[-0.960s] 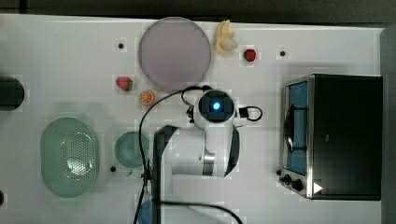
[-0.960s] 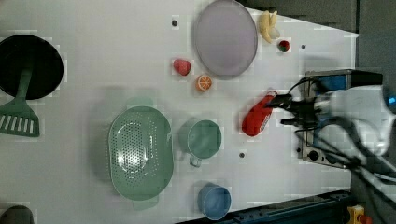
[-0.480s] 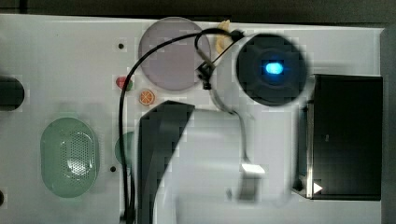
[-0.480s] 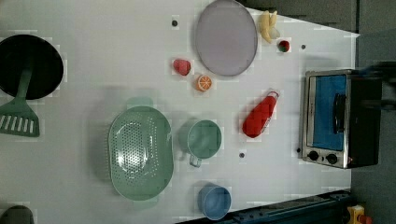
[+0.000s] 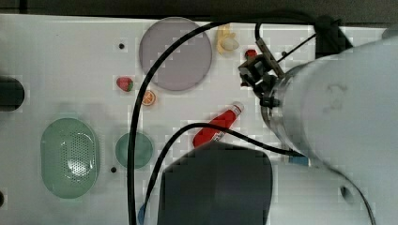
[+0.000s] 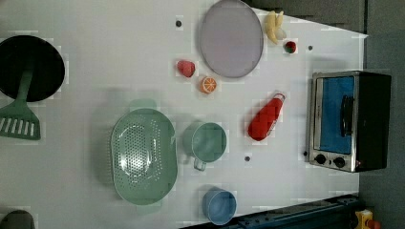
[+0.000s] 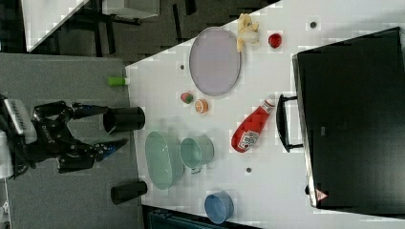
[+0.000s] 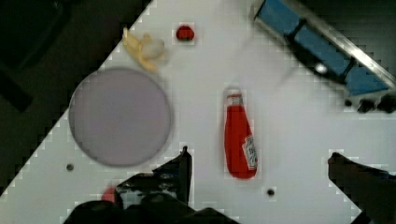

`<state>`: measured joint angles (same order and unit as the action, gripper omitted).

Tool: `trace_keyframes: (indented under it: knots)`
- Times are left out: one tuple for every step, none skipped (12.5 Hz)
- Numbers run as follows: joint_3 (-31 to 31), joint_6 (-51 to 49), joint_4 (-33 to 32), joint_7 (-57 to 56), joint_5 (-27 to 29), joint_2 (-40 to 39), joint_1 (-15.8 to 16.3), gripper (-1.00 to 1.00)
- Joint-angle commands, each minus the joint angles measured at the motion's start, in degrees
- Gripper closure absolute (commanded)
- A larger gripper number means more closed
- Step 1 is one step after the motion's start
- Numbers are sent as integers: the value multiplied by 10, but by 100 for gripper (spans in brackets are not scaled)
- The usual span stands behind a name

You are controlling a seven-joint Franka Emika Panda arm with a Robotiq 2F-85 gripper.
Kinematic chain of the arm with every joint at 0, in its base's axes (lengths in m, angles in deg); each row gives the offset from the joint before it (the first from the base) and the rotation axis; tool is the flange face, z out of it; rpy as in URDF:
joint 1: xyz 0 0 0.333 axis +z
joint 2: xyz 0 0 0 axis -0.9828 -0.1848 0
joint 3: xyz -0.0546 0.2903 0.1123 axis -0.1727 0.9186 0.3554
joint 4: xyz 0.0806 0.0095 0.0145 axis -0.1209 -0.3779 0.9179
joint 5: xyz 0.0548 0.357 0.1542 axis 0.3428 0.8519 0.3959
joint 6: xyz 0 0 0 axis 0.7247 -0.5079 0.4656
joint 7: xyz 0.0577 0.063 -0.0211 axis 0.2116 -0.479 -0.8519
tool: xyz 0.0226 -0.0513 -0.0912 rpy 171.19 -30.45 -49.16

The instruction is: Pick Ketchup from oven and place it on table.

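I see the ketchup [image 6: 265, 119] lying on its side on the white table [image 6: 119, 47]. It is out of the oven [image 6: 351, 121]. In the left view it lies just to the left of the oven, not touching it, with its white cap pointing up and toward the oven. The oven door looks closed, with blue glass and a dark handle.

In the wrist view the ketchup [image 8: 239, 140] lies flat, with its label facing up. The gripper [image 8: 261, 175] is above the table with its two fingers spread wide apart. One dark finger [image 8: 175, 175] is on one side of the bottle and the other is far on the other side. The fingers hold nothing and do not touch the bottle.

In the top view the big white arm [image 5: 338, 126] is very close to the camera and hides the oven.

In the left view, the round purple plate [image 6: 231, 38] is at the far top, left of the banana [image 6: 274, 26]. A strawberry [image 6: 186, 68] and an orange slice [image 6: 208, 85] sit near the plate. The green mug [image 6: 206, 142] is left of the ketchup, and the green strainer bowl [image 6: 142, 155] is left of the mug. A blue cup [image 6: 219, 206] sits near the bottom edge.
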<state>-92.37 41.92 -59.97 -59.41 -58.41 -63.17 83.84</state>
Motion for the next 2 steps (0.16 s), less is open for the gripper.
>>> trace_keyframes:
  knots:
    - [16,-6,-4,19,-6,-35,14,-100]
    - [15,-6,-4,19,-6,-36,14,-100]
